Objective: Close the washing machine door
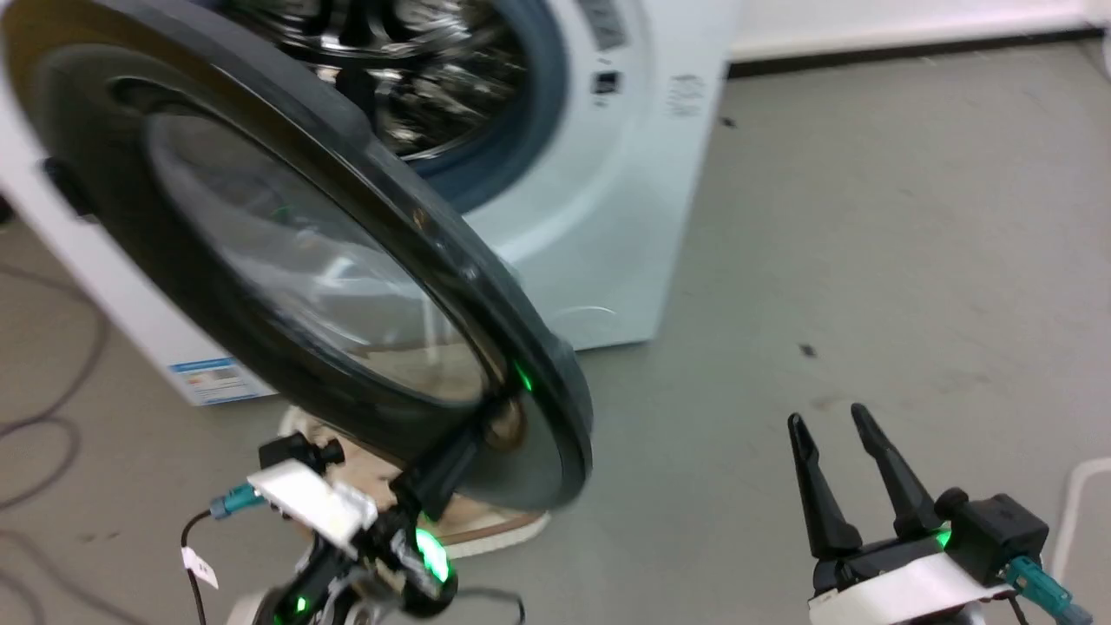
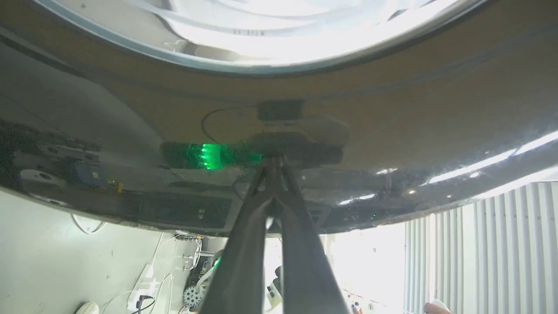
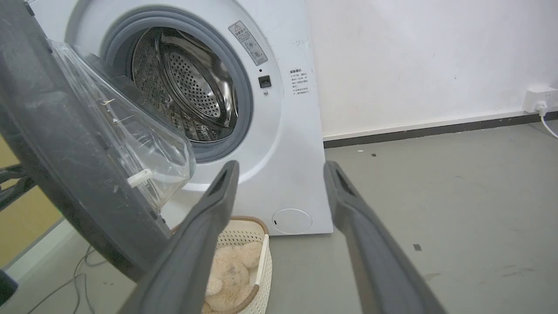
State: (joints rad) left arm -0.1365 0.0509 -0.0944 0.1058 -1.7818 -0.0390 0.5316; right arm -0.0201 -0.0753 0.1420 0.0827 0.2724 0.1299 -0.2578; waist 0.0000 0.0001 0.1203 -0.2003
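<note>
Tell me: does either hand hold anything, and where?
Nothing is held. The shut left hand touches the washing machine door; the right hand is open.

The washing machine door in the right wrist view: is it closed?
No, the washing machine door stands swung open, and the steel drum shows uncovered behind it.
</note>
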